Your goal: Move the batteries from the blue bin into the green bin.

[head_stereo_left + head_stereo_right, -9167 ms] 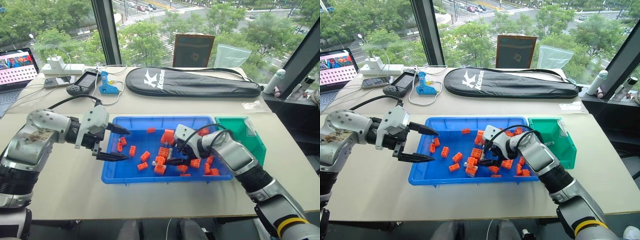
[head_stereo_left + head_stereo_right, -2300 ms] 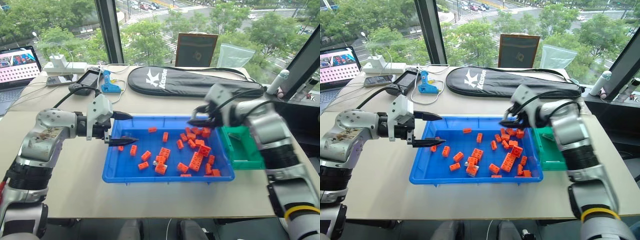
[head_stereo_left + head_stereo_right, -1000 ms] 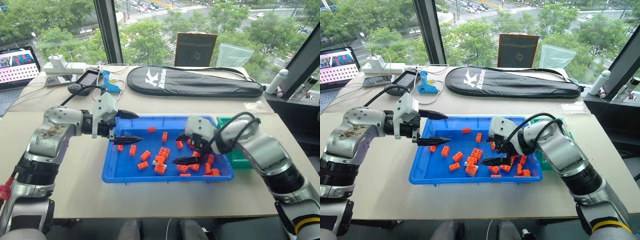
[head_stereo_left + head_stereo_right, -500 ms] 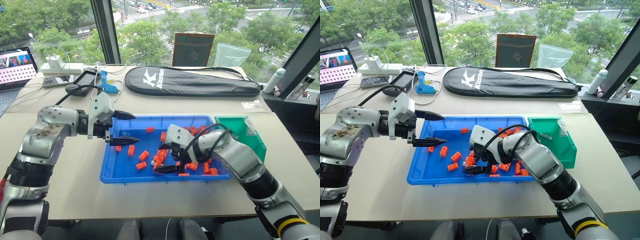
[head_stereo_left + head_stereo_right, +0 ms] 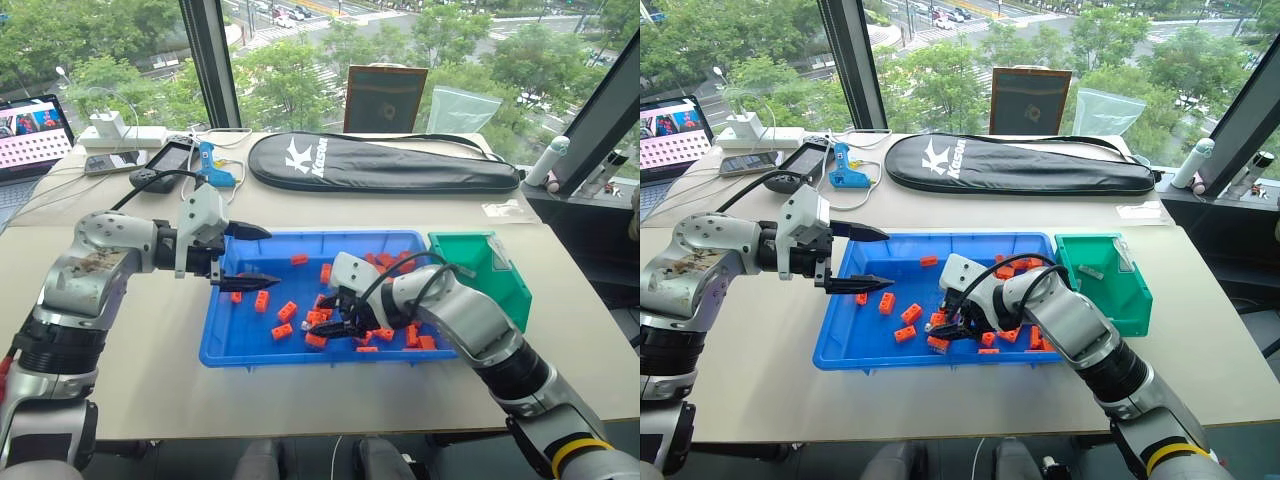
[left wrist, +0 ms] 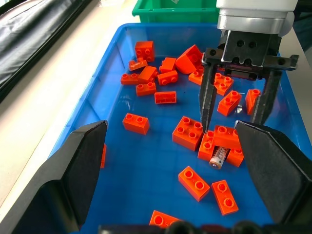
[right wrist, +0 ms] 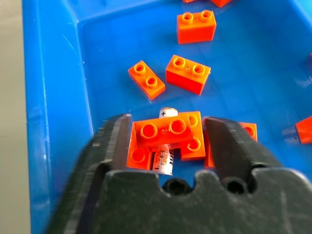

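The blue bin (image 5: 228, 352) sits mid-table, strewn with orange bricks (image 5: 287, 311). My right gripper (image 5: 336, 324) reaches down into it. Its fingers (image 7: 114, 146) press both sides of a small pile of orange bricks (image 7: 168, 130). A silver battery (image 7: 165, 160) lies under that pile, its end poking out (image 6: 218, 157). The green bin (image 5: 482, 262) stands against the tray's right end, with a small grey piece (image 5: 1089, 270) inside. My left gripper (image 5: 262, 258) hovers open over the tray's left end, holding nothing.
A black racket bag (image 5: 385, 160) lies behind the tray, with a framed board (image 5: 385, 98) against the window. At the back left are a laptop (image 5: 35, 130), a handheld console (image 5: 165, 165) and a blue tool (image 5: 212, 168). A bottle (image 5: 548, 160) stands at the far right.
My right gripper has slid left and higher inside the tray, and its wide-open fingers have narrowed onto the brick pile. The left arm has shifted a little.
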You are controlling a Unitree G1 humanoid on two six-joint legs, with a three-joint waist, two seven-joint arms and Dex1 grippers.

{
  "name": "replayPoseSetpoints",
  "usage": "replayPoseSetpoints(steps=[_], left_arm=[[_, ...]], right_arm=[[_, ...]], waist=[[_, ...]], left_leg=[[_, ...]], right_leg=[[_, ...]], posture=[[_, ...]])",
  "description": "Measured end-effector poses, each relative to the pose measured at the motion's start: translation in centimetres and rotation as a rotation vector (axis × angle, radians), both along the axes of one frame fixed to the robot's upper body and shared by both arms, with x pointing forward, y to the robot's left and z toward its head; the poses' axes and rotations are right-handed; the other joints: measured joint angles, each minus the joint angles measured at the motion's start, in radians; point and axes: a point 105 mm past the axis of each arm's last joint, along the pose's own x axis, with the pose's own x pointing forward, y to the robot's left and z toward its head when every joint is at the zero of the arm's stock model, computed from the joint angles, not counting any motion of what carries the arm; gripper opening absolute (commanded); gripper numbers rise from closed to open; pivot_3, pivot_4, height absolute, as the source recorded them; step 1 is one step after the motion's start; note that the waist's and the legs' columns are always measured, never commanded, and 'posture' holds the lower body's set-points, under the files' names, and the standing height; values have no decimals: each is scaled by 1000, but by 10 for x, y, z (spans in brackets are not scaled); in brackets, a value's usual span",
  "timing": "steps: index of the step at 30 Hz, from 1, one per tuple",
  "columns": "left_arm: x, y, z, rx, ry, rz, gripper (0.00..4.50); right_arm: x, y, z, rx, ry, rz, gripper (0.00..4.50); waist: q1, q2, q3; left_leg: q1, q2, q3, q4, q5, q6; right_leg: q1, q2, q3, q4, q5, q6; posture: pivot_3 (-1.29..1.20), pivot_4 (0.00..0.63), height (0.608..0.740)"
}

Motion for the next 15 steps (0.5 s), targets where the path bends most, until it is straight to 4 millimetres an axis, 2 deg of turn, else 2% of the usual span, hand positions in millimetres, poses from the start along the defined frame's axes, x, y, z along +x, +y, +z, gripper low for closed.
replayPoseSetpoints(steps=[6, 9, 11, 13, 15], left_arm=[[0, 0, 0, 0, 0, 0, 4500], [0, 0, 0, -1, 0, 0, 4500], [0, 0, 0, -2, -1, -1, 4500], [0, -1, 0, -5, -2, -5, 4500], [1, -1, 0, -8, -4, -6, 4500]], right_arm=[[1, -4, 2, -2, 0, -6, 1378], [8, -12, 15, 9, -24, -23, 1378], [18, -25, 35, 20, -75, -60, 1378], [34, -49, 50, -3, -137, -140, 1378], [46, -70, 53, -29, -162, -216, 1378]], waist=[[0, 0, 0], [0, 0, 0], [0, 0, 0], [3, 0, 0], [4, 0, 0]], left_leg=[[0, 0, 0, 0, 0, 0], [0, 0, 0, 0, 0, 0], [0, 0, 0, 0, 0, 0], [0, 0, 0, 0, 0, 0], [0, 0, 0, 0, 0, 0]], right_leg=[[0, 0, 0, 0, 0, 0], [0, 0, 0, 0, 0, 0], [0, 0, 0, 0, 0, 0], [0, 0, 0, -1, 0, 0], [1, -1, 0, -1, 0, 0]], posture=[[0, 150, 740], [0, 150, 740], [0, 150, 740], [0, 150, 740], [0, 150, 740]])
